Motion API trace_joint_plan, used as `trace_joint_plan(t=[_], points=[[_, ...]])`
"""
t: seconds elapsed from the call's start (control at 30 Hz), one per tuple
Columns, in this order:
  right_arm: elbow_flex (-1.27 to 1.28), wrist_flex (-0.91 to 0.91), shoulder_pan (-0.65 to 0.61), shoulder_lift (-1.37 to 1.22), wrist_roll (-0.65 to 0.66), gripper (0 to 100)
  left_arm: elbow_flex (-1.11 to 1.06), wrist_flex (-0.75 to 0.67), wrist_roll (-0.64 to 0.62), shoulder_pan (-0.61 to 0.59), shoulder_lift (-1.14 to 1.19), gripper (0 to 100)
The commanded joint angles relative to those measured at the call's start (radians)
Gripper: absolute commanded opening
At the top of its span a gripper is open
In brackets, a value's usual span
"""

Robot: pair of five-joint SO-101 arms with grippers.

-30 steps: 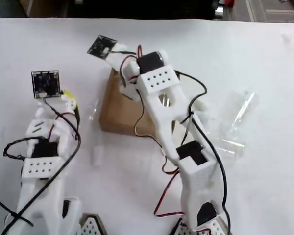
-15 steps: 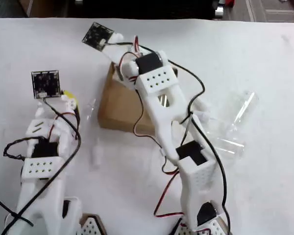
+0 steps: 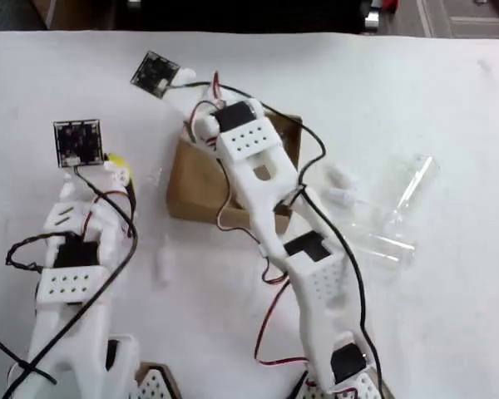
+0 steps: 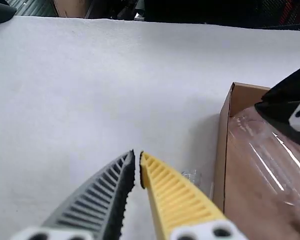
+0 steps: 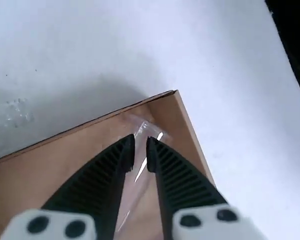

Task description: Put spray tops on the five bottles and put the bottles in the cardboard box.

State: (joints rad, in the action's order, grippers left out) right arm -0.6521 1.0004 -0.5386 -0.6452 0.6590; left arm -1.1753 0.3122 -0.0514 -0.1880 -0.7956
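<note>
**Clear, light bottles: hold them softly by the body**

High view: the right arm (image 3: 258,166) reaches out over the box (image 3: 191,187), which sits mid-table. The left arm (image 3: 75,249) stands off to one side of the box, apart from it. On the box's other side, clear bottles (image 3: 391,224) lie on the table (image 3: 449,100), with white tops (image 3: 343,176) between them and the box. I judge the bottles to be thin plastic, empty and very light. They look smooth and round, so they would likely roll, or squirt out of a hard pinch. I'd grip across the middle of the body with little force, or at the neck, where it should be stiffer. The tops look small and rigid, and I'd take them by the head.

Left wrist view: the left gripper (image 4: 137,160) hangs over bare table. Its jaws are all but closed, with a hairline between the tips, and they hold nothing. Just beside it is the box wall (image 4: 224,135), and a clear bottle (image 4: 262,155) lies inside. I can't tell whether that one has a top on.

Right wrist view: the right gripper (image 5: 140,145) is over the box (image 5: 182,120), near a corner. Its jaws are nearly together with a thin slit, and I see nothing pinched between them. The bottle (image 5: 143,126) glints on the box floor just past the tips
</note>
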Motion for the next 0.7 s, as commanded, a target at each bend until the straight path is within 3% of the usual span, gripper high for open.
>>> trace_joint_plan(t=[0.0,0.37,0.47,0.67], points=[[-0.094,0.122,0.015,0.125,-0.026,2.2,0.008,-0.026,-0.002,-0.013,-0.015,3],[-0.087,0.604,0.113,0.214,-0.199,2.2,0.008,-0.025,-0.002,-0.013,-0.015,3],[-0.038,0.704,0.09,0.203,-0.187,3.0,0.008,-0.025,-0.002,-0.013,-0.015,3],[0.141,0.618,0.048,0.203,-0.16,19.1,0.008,-0.025,-0.002,-0.013,-0.015,3]])
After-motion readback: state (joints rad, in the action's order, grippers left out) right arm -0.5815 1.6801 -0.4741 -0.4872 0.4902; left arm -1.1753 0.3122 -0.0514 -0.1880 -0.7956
